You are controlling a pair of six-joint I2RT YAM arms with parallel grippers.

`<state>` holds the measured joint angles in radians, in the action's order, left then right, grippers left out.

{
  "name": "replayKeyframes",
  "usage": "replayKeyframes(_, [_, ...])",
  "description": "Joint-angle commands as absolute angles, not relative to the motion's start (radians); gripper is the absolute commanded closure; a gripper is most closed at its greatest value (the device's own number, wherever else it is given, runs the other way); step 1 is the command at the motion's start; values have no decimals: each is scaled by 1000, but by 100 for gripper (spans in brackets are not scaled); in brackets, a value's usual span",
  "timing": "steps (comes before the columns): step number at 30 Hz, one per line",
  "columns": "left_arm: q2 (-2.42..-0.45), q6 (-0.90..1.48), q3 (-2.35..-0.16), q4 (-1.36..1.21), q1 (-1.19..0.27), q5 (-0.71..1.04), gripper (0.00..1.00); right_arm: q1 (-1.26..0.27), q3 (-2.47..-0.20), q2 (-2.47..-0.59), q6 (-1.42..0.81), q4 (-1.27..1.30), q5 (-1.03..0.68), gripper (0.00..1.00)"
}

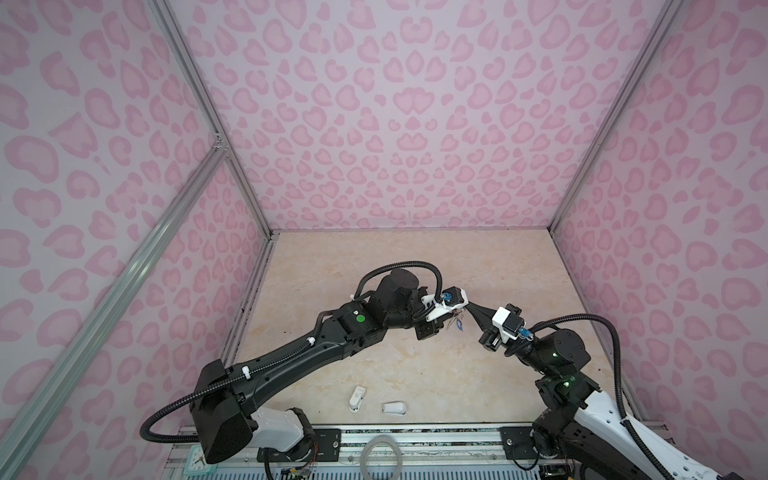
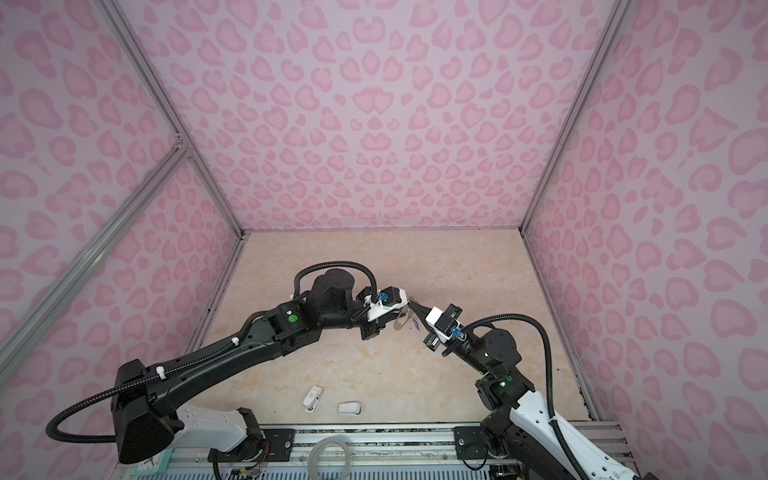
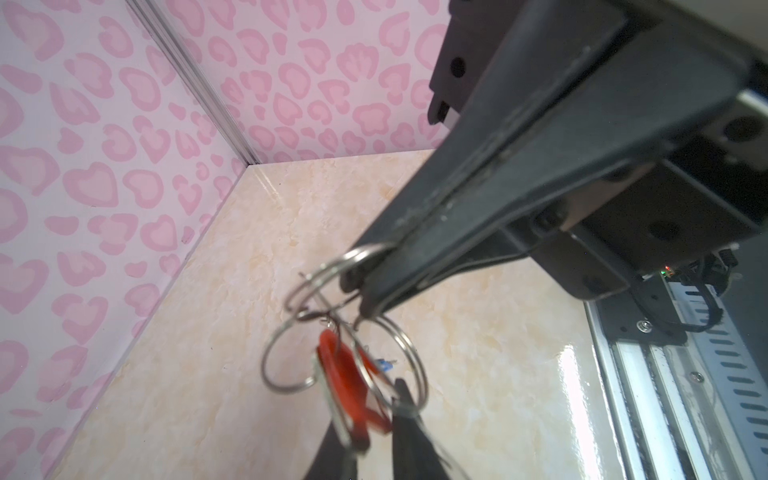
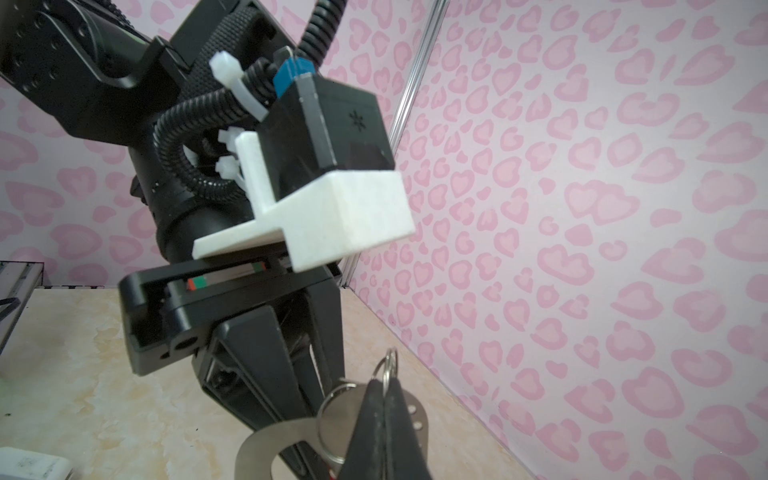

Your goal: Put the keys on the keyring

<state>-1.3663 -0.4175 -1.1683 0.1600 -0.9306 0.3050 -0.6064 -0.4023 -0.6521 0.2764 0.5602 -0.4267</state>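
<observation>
Both arms meet above the middle of the table in both top views. My right gripper (image 4: pixel 384 384) is shut on a wire split ring (image 4: pixel 390 365) of the keyring (image 4: pixel 266 440), with a thin grey plate that hangs in the air (image 2: pixel 400 323). In the left wrist view the red-orange key (image 3: pixel 347 382) hangs among the rings, and its tag lies between the narrow jaws of my left gripper (image 3: pixel 366 402). The blue key (image 1: pixel 458 326) dangles from the keyring, mostly hidden behind the red tag (image 3: pixel 384 365). The right gripper's tip (image 1: pixel 468 308) sits just beside the left wrist camera mount.
Two small white plastic pieces (image 1: pixel 357 397) (image 1: pixel 394 408) lie near the table's front edge. A pale grey hoop (image 1: pixel 381 455) and a small clock (image 1: pixel 198 463) rest on the rail in front. Pink patterned walls close in the table on three sides.
</observation>
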Motion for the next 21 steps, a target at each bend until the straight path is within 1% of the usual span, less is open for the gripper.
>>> replayKeyframes(1, [-1343,-429,-1157,107,-930,268,82,-607,-405,-650,269,586,-432,100])
replayKeyframes(4, [-1338,-424,-1147,102,-931,241,65,-607,-407,-652,267,583,-433,100])
replayKeyframes(5, [-1337,-425,-1145,107,-931,241,65,-608,-408,-652,266,583,-430,100])
replayKeyframes(6, [-1339,-432,-1141,116,-931,239,61,-607,-408,-651,266,583,-431,100])
replayKeyframes(7, [-1339,-433,-1137,123,-931,235,59,-607,-409,-650,265,583,-430,100])
replayKeyframes(17, [-1315,-468,-1087,151,-940,189,58,-606,-414,-646,270,569,-428,100])
replayKeyframes(21, [-1323,-443,-1103,123,-946,213,58,-606,-417,-646,268,571,-433,100])
